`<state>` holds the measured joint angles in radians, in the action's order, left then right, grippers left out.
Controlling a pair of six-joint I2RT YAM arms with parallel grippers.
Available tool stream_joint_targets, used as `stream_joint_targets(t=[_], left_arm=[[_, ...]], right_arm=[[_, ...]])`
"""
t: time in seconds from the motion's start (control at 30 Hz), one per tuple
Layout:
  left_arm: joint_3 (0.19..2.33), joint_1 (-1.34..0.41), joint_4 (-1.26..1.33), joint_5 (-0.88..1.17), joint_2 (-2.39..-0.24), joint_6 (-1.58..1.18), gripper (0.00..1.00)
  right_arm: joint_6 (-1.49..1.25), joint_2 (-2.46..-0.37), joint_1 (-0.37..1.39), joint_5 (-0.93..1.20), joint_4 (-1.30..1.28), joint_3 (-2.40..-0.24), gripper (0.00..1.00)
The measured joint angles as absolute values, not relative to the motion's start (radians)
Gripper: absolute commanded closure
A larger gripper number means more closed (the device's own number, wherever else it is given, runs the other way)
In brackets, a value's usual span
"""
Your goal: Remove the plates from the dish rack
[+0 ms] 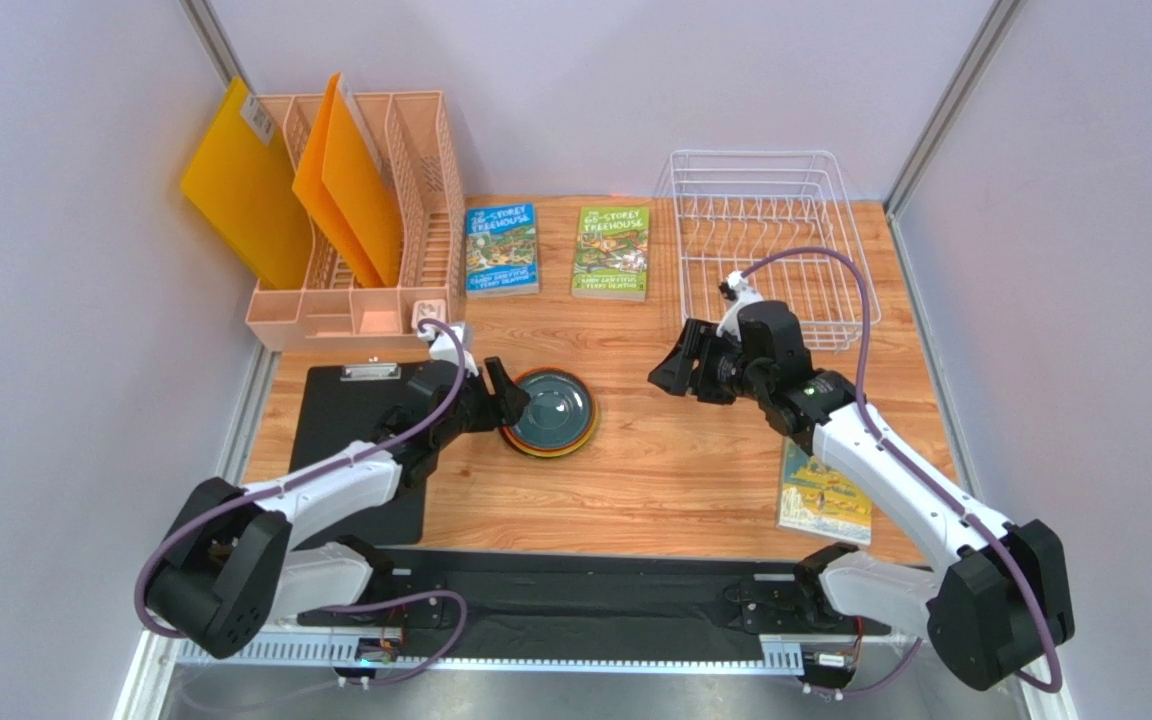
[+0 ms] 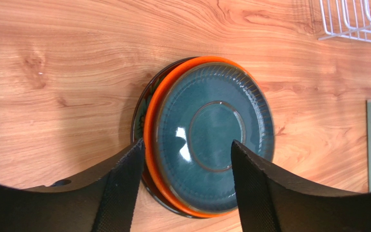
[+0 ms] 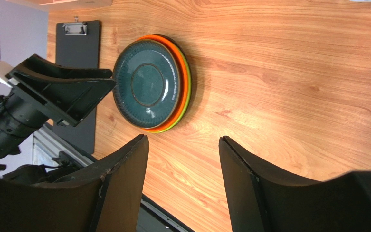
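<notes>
The plates lie in one stack on the table, left of centre: the dark teal plate on top, then an orange one, a lime green rim and a dark bottom rim. The white wire dish rack stands at the back right with no plates in it. My left gripper is open and empty at the stack's left edge; in its wrist view the gripper has its jaws on either side of the near rim. My right gripper is open and empty above bare wood between stack and rack, and also shows in its wrist view.
A peach slotted organiser with orange folders stands at the back left. Two books lie at the back middle, and another book lies by the right arm. A black clipboard lies under the left arm.
</notes>
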<state>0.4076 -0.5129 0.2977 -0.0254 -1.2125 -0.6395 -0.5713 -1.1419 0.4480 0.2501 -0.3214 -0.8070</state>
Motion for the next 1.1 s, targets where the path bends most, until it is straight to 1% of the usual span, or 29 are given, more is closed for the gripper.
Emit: stream_joint_targets(t=[0.27,0.4,0.43,0.47,0.53,0.67,0.8,0.97,1.1], left_arm=[[0.429,-0.513,0.145,-0.09,-1.084,-0.583,0.17],[0.477,-0.513,0.035,-0.13,-0.973,-0.53,0.16],[0.493,-0.514,0.01,-0.142,-0.941,-0.511,0.15],[0.508,-0.515,-0.012,-0.158,-0.91,-0.495,0.15],[0.534,-0.515,-0.053,-0.192,-0.86,-0.465,0.15],[0.56,-0.516,-0.125,-0.282,-0.754,-0.41,0.14],[0.551,-0.516,-0.161,-0.366,-0.659,-0.367,0.13],[0.476,-0.516,-0.154,-0.445,-0.584,-0.334,0.13],[0.408,-0.516,-0.144,-0.479,-0.585,-0.313,0.12]], right_arm=[[-0.506,-1.079,0.447,0.108,-0.419,-0.806,0.35],[-0.461,-0.959,0.447,-0.081,-0.459,-0.785,0.34],[-0.451,-0.915,0.447,-0.143,-0.463,-0.773,0.3],[-0.447,-0.871,0.446,-0.21,-0.461,-0.755,0.14],[-0.448,-0.796,0.446,-0.318,-0.452,-0.711,0.0],[-0.437,-0.667,0.444,-0.546,-0.417,-0.582,0.0],[-0.428,-0.61,0.443,-0.709,-0.375,-0.459,0.0],[-0.43,-0.597,0.443,-0.848,-0.361,-0.373,0.0],[-0.43,-0.595,0.443,-0.917,-0.338,-0.361,0.0]])
